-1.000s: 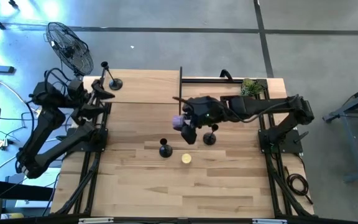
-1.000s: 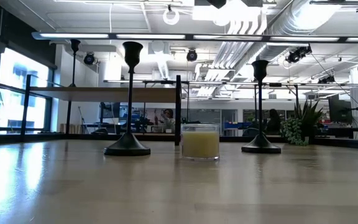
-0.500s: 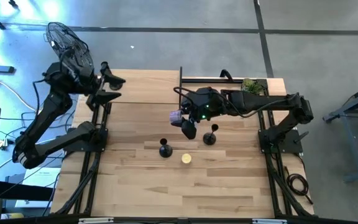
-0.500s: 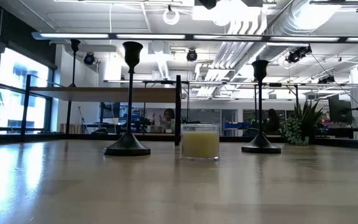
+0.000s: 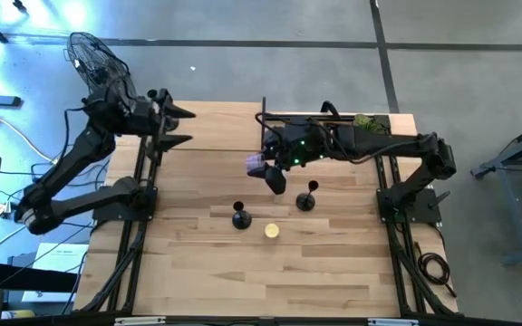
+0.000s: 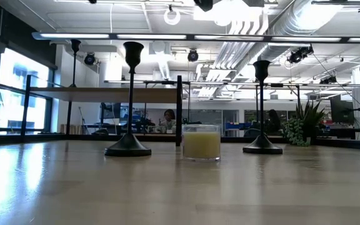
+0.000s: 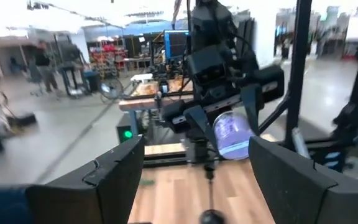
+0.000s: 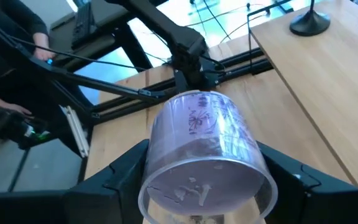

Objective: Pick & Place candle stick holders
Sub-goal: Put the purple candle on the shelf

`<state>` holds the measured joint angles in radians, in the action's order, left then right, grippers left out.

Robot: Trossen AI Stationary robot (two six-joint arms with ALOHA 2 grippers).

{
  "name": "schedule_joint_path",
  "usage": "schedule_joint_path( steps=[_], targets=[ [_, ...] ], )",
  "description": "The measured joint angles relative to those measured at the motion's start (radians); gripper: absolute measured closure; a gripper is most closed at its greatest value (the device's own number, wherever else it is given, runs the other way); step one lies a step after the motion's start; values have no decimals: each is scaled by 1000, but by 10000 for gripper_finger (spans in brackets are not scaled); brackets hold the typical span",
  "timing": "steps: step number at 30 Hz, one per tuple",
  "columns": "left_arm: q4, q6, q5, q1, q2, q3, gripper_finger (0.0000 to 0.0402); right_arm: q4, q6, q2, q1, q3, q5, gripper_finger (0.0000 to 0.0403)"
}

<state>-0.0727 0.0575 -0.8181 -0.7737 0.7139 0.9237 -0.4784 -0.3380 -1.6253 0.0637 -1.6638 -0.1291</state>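
Observation:
Two black candle stick holders stand on their round bases mid-table, one (image 5: 240, 217) (image 6: 130, 100) left of the other (image 5: 306, 197) (image 6: 261, 103). A third (image 8: 309, 22) stands near the far left corner, by my left arm. My right gripper (image 5: 270, 177) is shut on a purple glass candle jar (image 5: 256, 167) above the table, beyond the two holders. My left gripper (image 5: 181, 126) is open and empty, raised over the far left of the table, its fingers pointing toward the table's right. My right gripper pinches the purple jar by its round side wall (image 8: 160, 146) between its two fingers (image 8: 120, 177), one on each side. The jar is lifted clear of the table and tilted, one round end toward the wrist camera.
A yellow candle in a glass (image 5: 271, 231) (image 6: 201, 142) stands on the table near the two holders. A black upright frame (image 5: 264, 113) and a green plant (image 5: 368, 125) stand at the far right. A fan (image 5: 98, 68) stands beyond the far left corner.
My left arm's open gripper has gone toward the table's right and far edge, past the third holder. My right gripper has carried the purple jar a little toward the far edge and the left.

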Motion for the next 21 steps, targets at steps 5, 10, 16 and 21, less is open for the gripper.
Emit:
schedule_joint_path(
  steps=[5, 10, 16, 21],
  targets=[
    [-4, 187, 237, 155, 15, 0, 119, 88, -28, 0, 18, 0, -77, 182],
    [1, 387, 576, 325, 39, 0, 119, 136, -33, 0, 17, 0, -113, 182],
    [30, 643, 836, 556, 123, 1, 119, 140, -47, 0, 23, 0, -115, 182],
    [29, 847, 1076, 733, 245, 55, 119, 143, -54, 0, 36, 0, -113, 182]
  ],
)
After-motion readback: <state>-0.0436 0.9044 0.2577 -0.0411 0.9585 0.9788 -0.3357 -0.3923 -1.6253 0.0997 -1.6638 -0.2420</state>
